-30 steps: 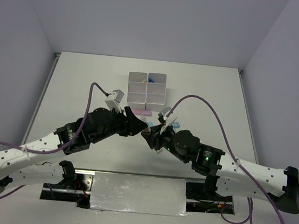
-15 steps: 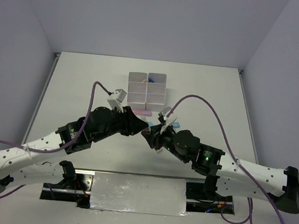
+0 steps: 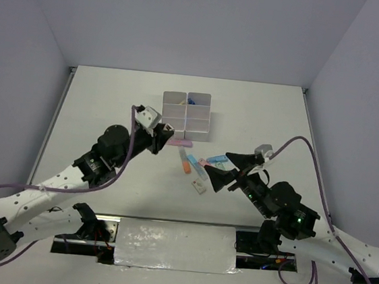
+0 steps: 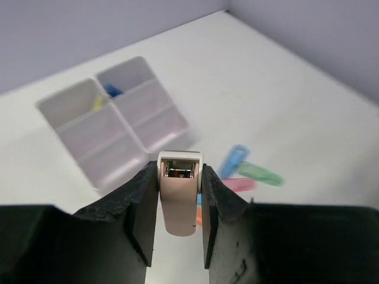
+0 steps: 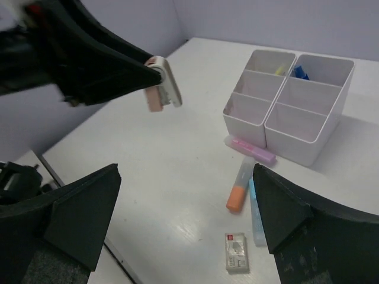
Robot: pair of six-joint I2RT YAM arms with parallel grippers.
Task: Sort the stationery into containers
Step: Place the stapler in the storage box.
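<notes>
My left gripper (image 4: 179, 177) is shut on a small beige-pink piece of stationery with a white cap (image 4: 177, 204) and holds it above the table, just near of the white six-compartment containers (image 4: 112, 127). In the top view this gripper (image 3: 165, 138) sits beside the containers (image 3: 186, 114). My right gripper (image 5: 186, 219) is open and holds nothing, and hangs over an orange marker (image 5: 240, 186), a pale blue marker (image 5: 256, 219) and a wrapped eraser (image 5: 237, 252). A pink-purple marker (image 5: 251, 149) lies against the containers' wall (image 5: 308, 154). The two far compartments hold a yellow piece (image 5: 283, 69) and a blue piece (image 5: 299, 72).
More stationery lies to the right of the left gripper: a blue marker (image 4: 234, 161), a green one (image 4: 260, 173) and a pink one (image 4: 240, 184). In the top view these sit near the right gripper (image 3: 217, 171). Grey walls enclose the white table (image 3: 106, 99).
The two grippers were together over the table's middle. The right gripper has opened and drawn back to the right. The left gripper, shut on the beige-pink piece, has moved toward the containers.
</notes>
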